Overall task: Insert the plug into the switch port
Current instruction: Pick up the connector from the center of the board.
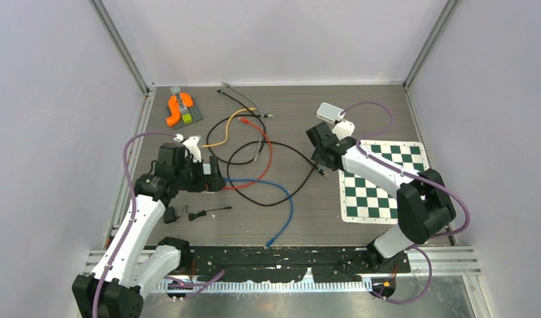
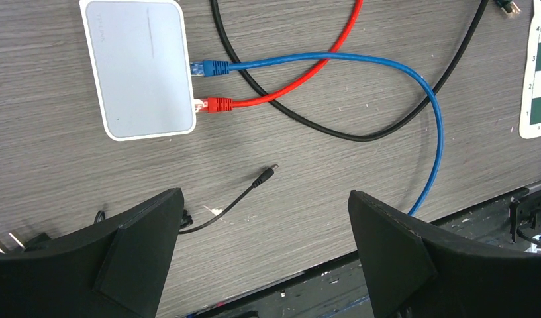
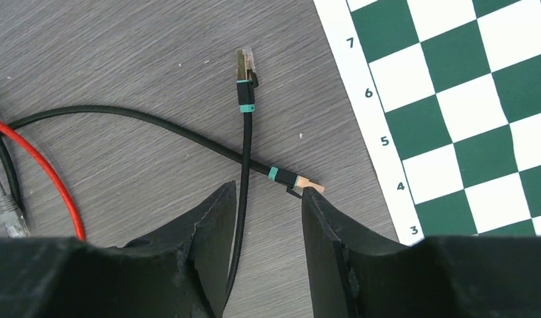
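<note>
From above, your left fingers [image 1: 213, 179] hang centre-left, hiding the switch beneath them. Your right fingers [image 1: 320, 158] sit right of centre, over the plug [image 1: 324, 174] beside the chessboard mat [image 1: 380, 199].

In the left wrist view the fingers [image 2: 142, 245] are spread wide and hold nothing. The switch [image 2: 138, 66] lies upper left on the worktop [image 2: 307, 172], with a blue plug [image 2: 211, 67] and a red plug [image 2: 216, 104] already seated.

In the right wrist view the fingers [image 3: 201, 232] are narrowed around the black cable [image 3: 244, 152] but seemingly not pinching it, probably lined up to grip behind the plug [image 3: 245, 66] at top centre.
</note>
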Available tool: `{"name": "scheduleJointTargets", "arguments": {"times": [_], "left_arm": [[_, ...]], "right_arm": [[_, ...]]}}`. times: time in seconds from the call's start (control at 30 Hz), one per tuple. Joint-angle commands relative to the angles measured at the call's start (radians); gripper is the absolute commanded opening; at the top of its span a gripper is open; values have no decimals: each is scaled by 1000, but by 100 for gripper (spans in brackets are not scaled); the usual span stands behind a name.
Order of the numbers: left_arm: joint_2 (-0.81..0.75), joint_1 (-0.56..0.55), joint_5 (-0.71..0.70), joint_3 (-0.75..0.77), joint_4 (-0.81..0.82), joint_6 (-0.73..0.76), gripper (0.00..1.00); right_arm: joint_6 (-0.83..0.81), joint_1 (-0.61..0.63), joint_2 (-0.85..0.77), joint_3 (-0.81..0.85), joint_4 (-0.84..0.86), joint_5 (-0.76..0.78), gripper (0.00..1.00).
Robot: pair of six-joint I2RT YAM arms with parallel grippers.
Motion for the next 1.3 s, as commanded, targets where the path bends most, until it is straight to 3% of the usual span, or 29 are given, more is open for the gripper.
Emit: {"name": "scheduleJointTargets", "arguments": {"times": [0.0, 0.6, 0.87, 1.2, 1.27], "left_arm": [[6, -12, -32, 2, 5, 14, 100], [-27, -14, -62, 3, 3, 19, 100], [-14, -14, -62, 5, 2, 21, 100], [-4, -14, -73, 7, -1, 25, 100], [5, -13, -73, 10, -6, 25, 99]], "right_arm": [[91, -27, 26, 26, 17, 28, 48], [171, -46, 235, 83, 80, -153, 43], [109, -47, 280, 102, 106, -111, 33], [51, -63, 335, 111, 117, -80, 33], [38, -69, 337, 105, 135, -86, 29]]}}
